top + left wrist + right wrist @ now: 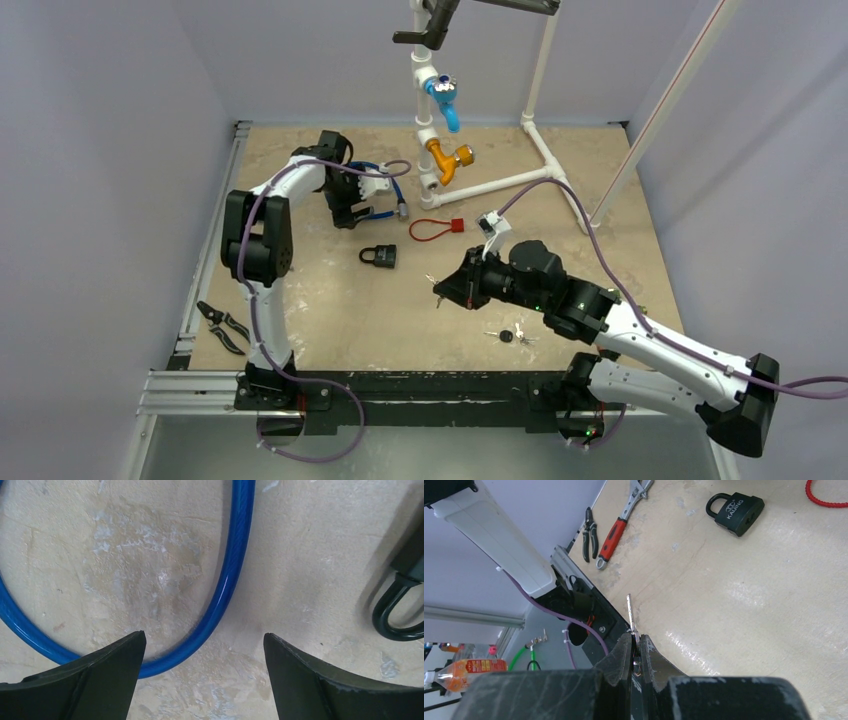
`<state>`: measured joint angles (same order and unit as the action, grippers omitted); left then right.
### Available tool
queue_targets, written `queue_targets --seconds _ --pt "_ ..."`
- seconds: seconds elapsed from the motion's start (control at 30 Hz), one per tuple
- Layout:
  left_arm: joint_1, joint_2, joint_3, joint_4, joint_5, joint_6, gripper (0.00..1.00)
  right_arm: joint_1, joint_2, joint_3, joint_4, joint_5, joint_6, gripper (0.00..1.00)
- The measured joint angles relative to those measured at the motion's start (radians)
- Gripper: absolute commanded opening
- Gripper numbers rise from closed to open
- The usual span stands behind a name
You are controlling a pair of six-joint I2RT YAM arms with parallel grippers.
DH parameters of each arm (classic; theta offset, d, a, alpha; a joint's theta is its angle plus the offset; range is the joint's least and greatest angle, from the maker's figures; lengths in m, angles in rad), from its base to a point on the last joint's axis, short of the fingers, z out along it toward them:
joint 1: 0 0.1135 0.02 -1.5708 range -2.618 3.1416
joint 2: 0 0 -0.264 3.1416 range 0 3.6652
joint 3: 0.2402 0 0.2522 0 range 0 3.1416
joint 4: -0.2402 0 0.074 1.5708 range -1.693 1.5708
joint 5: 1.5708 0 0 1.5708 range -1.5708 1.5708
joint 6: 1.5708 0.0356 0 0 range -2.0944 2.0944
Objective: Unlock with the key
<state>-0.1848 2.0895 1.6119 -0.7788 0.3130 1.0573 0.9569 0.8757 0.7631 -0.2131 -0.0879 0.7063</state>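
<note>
Key (630,615) pinched, padlock (378,256) lying on the surface (300,330).
Top view: the padlock lies just left of the surface's middle, the right gripper (440,290) close by. Left wrist: the left gripper (205,640) gapes wide over a blue cable (220,595), gripping nothing. Right wrist: the right gripper is clamped on the key, blade sticking out.

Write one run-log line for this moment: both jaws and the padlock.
left jaws: open above blue cable | right jaws: shut on key | padlock: on table, untouched
</note>
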Motion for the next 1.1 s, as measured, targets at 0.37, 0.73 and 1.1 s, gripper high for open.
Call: queue_targets --seconds 0.37,0.73,1.1 --pt "0.0 0.057 0.05 -0.042 -0.063 0.108 0.55 0.0 0.043 0.01 0.011 -0.005 0.0 0.0" --pt "0.0 0.071 0.061 -0.064 -0.084 0.159 0.0 0.0 0.042 0.012 0.012 -0.005 0.0 0.0" --pt "0.133 -0.169 -0.169 -0.041 -0.007 0.116 0.0 0.0 0.021 0.012 0.011 -0.008 0.0 0.0"
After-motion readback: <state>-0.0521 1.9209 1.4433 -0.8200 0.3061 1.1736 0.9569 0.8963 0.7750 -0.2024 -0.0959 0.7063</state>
